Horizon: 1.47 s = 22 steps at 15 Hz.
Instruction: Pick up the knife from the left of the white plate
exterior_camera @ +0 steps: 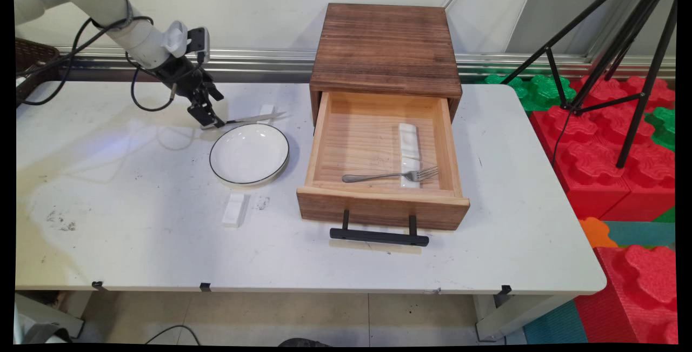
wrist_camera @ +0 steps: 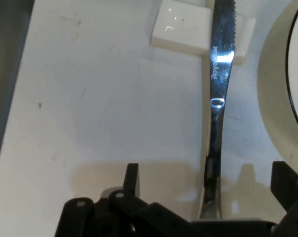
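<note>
We find the gripper [exterior_camera: 208,119] low at the knife's handle end, behind the plate

Its fingers [wrist_camera: 131,178] stand wide apart, holding nothing, with the handle of the knife [wrist_camera: 217,106] lying between them on the table [exterior_camera: 135,233]. The blade runs away from the claw and rests across a small white rest [wrist_camera: 181,27]; the white plate [exterior_camera: 249,153] sits just beside the knife. Nearer us, another white rest [exterior_camera: 234,210] lies before the plate. To the right, the wooden drawer box [exterior_camera: 385,49] is pulled open, and inside the drawer [exterior_camera: 357,141] a fork [exterior_camera: 390,176] lies across a long white rest [exterior_camera: 409,152]
</note>
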{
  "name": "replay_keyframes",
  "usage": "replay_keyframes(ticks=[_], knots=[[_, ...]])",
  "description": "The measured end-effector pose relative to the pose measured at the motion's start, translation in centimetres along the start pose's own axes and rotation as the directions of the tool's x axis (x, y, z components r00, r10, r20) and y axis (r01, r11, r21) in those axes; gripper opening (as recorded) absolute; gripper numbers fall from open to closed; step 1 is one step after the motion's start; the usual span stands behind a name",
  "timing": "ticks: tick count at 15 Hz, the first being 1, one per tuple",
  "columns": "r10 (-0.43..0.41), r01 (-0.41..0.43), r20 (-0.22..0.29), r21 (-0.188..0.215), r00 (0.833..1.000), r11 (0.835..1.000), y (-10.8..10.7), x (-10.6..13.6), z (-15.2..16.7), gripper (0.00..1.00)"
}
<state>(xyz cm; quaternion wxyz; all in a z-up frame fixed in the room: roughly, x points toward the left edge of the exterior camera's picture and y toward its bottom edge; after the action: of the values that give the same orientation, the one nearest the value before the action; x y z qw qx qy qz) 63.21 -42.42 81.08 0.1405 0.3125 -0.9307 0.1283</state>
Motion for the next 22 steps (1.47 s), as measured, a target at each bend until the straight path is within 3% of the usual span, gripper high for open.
replay_keyframes(ticks=[19, 20, 22], knots=[[-0.021, 0.020, -0.025, -0.038, 0.999, 0.999, -1.4, 0.4, 2.6, 1.00], [-0.022, 0.021, -0.025, -0.039, 0.999, 0.999, -1.4, 0.4, 2.7, 0.00], [-0.023, 0.022, -0.024, -0.043, 0.999, 0.999, -1.5, 0.4, 2.8, 0.00]])
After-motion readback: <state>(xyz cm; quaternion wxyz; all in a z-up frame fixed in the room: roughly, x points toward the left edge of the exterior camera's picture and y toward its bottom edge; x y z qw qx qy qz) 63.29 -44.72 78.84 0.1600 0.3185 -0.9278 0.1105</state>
